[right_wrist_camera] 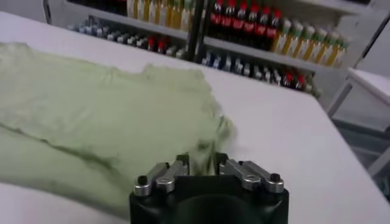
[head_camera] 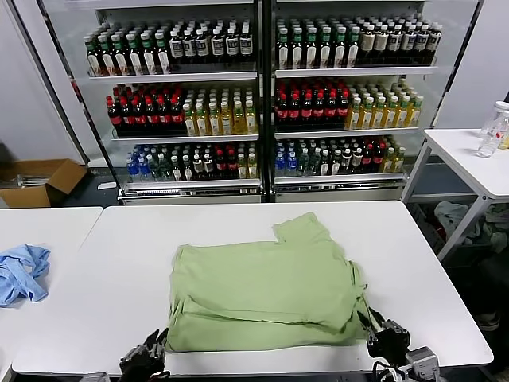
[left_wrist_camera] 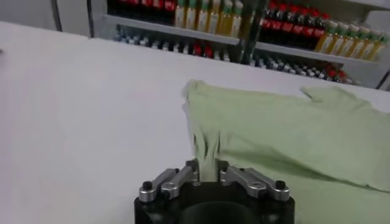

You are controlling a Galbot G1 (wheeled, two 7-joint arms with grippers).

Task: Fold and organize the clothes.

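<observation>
The light green polo shirt (head_camera: 266, 294) lies folded over on the white table (head_camera: 413, 263), one sleeve pointing to the far side. Its collar, buttons and chest print are hidden. My left gripper (head_camera: 153, 350) is at the shirt's near left corner, slightly open and still opening. My right gripper (head_camera: 374, 328) is at the near right corner, opening too. Both are raised above the table's front edge.
A crumpled light blue garment (head_camera: 22, 270) lies on the adjoining table at the left. Drink coolers (head_camera: 262, 95) stand behind the table. A small white table (head_camera: 469, 155) with bottles is at the right. A cardboard box (head_camera: 44, 179) sits on the floor.
</observation>
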